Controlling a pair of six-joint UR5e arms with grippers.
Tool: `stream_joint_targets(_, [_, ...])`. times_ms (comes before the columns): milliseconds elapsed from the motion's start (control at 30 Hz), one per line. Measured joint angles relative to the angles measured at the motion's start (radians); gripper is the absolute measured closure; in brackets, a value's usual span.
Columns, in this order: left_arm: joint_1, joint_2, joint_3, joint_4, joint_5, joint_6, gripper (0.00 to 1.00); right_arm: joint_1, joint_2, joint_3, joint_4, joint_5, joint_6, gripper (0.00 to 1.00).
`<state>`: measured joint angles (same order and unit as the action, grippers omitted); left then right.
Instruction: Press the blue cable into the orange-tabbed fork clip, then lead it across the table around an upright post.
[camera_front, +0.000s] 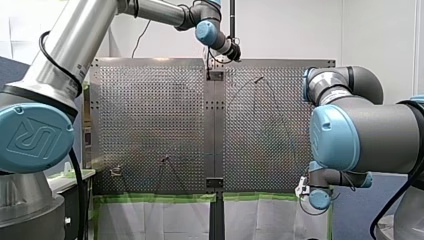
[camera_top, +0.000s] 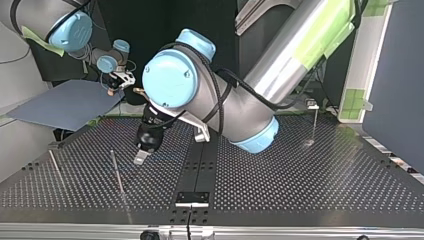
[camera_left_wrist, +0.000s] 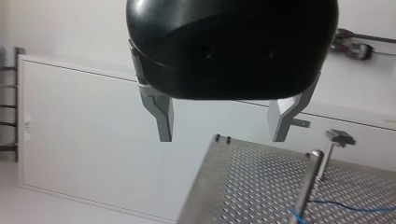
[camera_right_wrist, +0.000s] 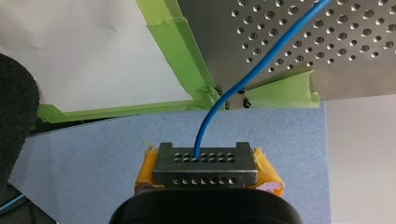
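– Fingers (camera_left_wrist: 163, 116) of my left gripper (camera_left_wrist: 222, 136): bare metal, spread wide, gripping nothing.
– And on my right gripper (camera_right_wrist: 201, 156)?
– Clenched on the blue cable (camera_right_wrist: 233, 91), yellow pads (camera_right_wrist: 267, 173) bulging out either side of the drilled metal tips.
– Look of that cable?
– Thin, round, smooth, bright blue. Rising straight out from between the right fingertips, then curving away ahead of them, past a strip of green tape (camera_right_wrist: 175, 51) and on against the perforated table (camera_right_wrist: 280, 42).
– Anywhere else?
– Ahead of and below the left fingers: one thin blue run lying on the table, just beside an upright metal post (camera_left_wrist: 309, 177). Blue band low on that post too; wrapped round or merely touching, cannot tell.
– Hidden or cut off?
– Far end of the cable cut off well ahead of the right fingers. Foot of the post cut off below the left fingers. Beyond the post, a second thin stem (camera_left_wrist: 340, 136) with a flat head, too small to name. Under the right fingers, only a grey-blue sheet (camera_right_wrist: 116, 149). In the top view, left fingers seen only as one pale tip under the black wrist, well above the table; cable there no more than a faint line. In the front view, both sets of fingers too small to read.
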<state>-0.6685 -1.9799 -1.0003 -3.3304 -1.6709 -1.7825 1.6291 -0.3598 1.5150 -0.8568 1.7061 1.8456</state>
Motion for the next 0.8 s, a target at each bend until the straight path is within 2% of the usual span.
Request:
stream_joint_targets(233, [-0.003, -0.056, 0.030, -0.024, 0.000, 0.057, 0.00, 0.000, 0.000, 0.000, 0.002, 0.000, 0.000, 0.98])
stream_joint_targets(500, [-0.011, -0.068, 0.029, -0.014, 0.055, 0.118, 0.00, 0.001, 0.000, 0.000, 0.002, -0.001, 0.000, 0.98])
stream_joint_targets(667, [-0.016, -0.068, 0.029, -0.008, 0.094, 0.133, 0.00, 0.002, 0.000, 0.000, 0.002, -0.003, 0.000, 0.98])
stream_joint_targets(800, [-0.017, -0.068, 0.028, -0.011, 0.101, 0.131, 0.00, 0.002, 0.000, 0.000, 0.003, -0.003, 0.000, 0.98])
